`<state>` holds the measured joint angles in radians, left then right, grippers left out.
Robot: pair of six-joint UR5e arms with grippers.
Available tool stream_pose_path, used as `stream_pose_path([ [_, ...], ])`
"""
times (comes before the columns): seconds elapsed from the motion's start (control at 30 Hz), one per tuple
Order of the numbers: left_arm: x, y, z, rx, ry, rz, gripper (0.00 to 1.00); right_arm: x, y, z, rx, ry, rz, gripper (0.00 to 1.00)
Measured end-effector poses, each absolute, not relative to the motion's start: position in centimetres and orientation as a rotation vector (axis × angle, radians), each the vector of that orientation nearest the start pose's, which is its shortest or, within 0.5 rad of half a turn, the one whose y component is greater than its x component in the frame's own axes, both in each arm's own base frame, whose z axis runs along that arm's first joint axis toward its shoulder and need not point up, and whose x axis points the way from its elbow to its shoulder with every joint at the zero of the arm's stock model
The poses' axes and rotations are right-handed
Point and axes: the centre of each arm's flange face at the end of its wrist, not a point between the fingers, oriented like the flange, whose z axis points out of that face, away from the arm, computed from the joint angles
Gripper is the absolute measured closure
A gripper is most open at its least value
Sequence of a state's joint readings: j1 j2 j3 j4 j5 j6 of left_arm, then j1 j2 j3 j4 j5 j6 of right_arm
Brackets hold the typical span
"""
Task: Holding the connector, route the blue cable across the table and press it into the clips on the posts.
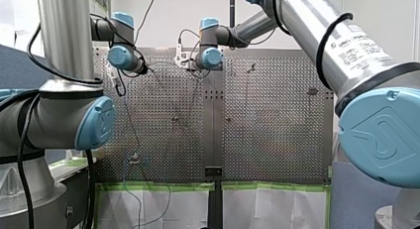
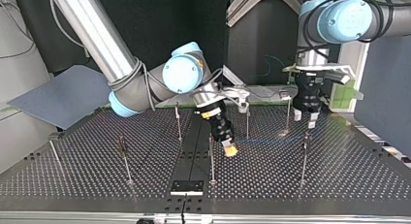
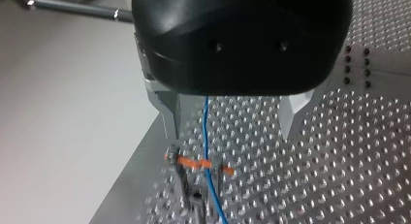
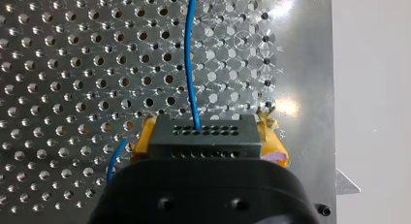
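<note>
Two arms are over the perforated desk (image 2: 339, 178), and you can read both sets of jaws from the wrist views. On my right arm (image 2: 104, 44) the jaws are closed on the black connector (image 4: 201, 136): one of the yellow pads (image 4: 274, 144) presses each side of it, and the rows of small holes in its face point ahead. The blue cable (image 4: 190, 64) leaves that face and runs away over the desk's holes, close to a desk edge; a second short stretch of blue shows beside one pad. In the top view you find this arm tilted down over the middle of the desk, beside the dark centre strip (image 2: 194, 151), with its pad tips low over the surface between two of the thin posts (image 2: 212, 158).

On my left arm (image 2: 339, 20) the jaws stand wide open and hold nothing. The two metal fingers (image 3: 169, 117) hang apart, and the cable drops between them without touching either. Under them it crosses a clip (image 3: 196, 163) with an orange strip on top of a post, near a desk edge; you cannot tell whether it is pressed home. In the top view this arm hangs upright near the desk's far corner at that view's right. In the front view the cable runs from under that arm along the desk to the near edge, and hangs over it
</note>
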<state>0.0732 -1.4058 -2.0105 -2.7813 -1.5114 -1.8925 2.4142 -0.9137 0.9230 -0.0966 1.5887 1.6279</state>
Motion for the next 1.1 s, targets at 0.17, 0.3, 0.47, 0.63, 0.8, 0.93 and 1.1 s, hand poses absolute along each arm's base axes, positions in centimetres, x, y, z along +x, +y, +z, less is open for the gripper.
stream_pose_path([
  [0.17, 43.1, -11.7, 39.3, -0.186, 1.462, -0.252, 0.0, 65.5, -40.7, 40.6, 1.692, -0.719, 1.894, 1.0],
  [0.3, 43.6, -12.1, 40.6, -0.165, 1.439, -0.258, 0.0, 65.5, -40.7, 40.8, 1.689, -0.717, 1.897, 1.0],
  [0.47, 44.5, -12.6, 42.0, -0.148, 1.42, -0.275, 0.0, 65.5, -40.8, 41.0, 1.686, -0.715, 1.9, 1.0],
  [0.63, 45.8, -13.2, 42.0, -0.128, 1.439, -0.292, 0.0, 65.6, -40.8, 41.3, 1.68, -0.712, 1.905, 1.0],
  [0.8, 47.4, -13.4, 41.5, -0.125, 1.453, -0.293, 0.0, 65.6, -40.8, 41.7, 1.678, -0.712, 1.906, 1.0],
  [0.93, 48.8, -13.7, 41.2, -0.126, 1.46, -0.284, 0.0, 65.6, -40.8, 41.8, 1.678, -0.712, 1.906, 1.0],
  [1.1, 50.1, -14.0, 40.8, -0.131, 1.463, -0.272, 0.0, 65.6, -40.8, 41.8, 1.678, -0.713, 1.908, 1.0],
])
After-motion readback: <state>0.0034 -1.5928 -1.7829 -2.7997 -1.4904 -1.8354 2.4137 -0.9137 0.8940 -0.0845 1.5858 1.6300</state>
